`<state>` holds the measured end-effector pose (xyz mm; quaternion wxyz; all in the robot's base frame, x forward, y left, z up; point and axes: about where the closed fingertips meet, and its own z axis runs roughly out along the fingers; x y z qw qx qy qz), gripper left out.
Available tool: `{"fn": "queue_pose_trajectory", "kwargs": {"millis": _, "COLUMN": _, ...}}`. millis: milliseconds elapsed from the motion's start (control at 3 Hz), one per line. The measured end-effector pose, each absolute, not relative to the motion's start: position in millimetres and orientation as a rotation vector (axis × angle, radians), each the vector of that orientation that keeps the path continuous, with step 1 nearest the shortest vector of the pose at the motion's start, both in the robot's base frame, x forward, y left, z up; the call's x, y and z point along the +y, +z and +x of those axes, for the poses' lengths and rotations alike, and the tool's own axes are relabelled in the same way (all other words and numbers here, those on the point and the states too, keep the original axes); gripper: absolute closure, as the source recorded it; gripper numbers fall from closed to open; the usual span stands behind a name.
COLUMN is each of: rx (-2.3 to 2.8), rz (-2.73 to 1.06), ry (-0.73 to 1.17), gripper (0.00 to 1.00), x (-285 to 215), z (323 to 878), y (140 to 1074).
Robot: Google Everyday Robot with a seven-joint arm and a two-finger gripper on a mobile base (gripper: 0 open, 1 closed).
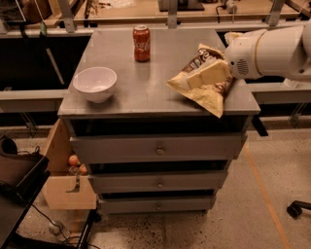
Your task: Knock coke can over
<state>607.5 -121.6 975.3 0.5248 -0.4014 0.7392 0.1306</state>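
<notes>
The coke can is red with white script and a silver top. It stands upright at the back middle of the grey cabinet top. My gripper is cream-coloured and reaches in from the right on a thick white arm. It hangs over the tan chip bag at the right side of the top. It is well to the right of the can and a little nearer the front, not touching it.
A white bowl sits at the front left of the top. The cabinet has three drawers below. A wooden box with fruit stands at its left. A workbench runs behind.
</notes>
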Motion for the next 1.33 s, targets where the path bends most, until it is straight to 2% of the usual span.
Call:
{"fn": "queue_pose_trajectory", "kwargs": {"millis": 667, "rx": 1.757, "rz": -0.874, "ry": 0.273, "gripper": 0.00, "x": -128, "z": 622, "y": 979}}
{"fn": "queue_pose_trajectory", "kwargs": {"millis": 1000, "rx": 1.705, "rz": -0.826, "ry": 0.329, "gripper": 0.00, "x": -112, "z": 657, "y": 980}}
{"fn": "queue_pose_trajectory", "kwargs": {"millis": 1333, "rx": 1.677, "rz": -0.734, "ry": 0.388, "gripper": 0.00, "x": -88, "z": 722, "y": 964}}
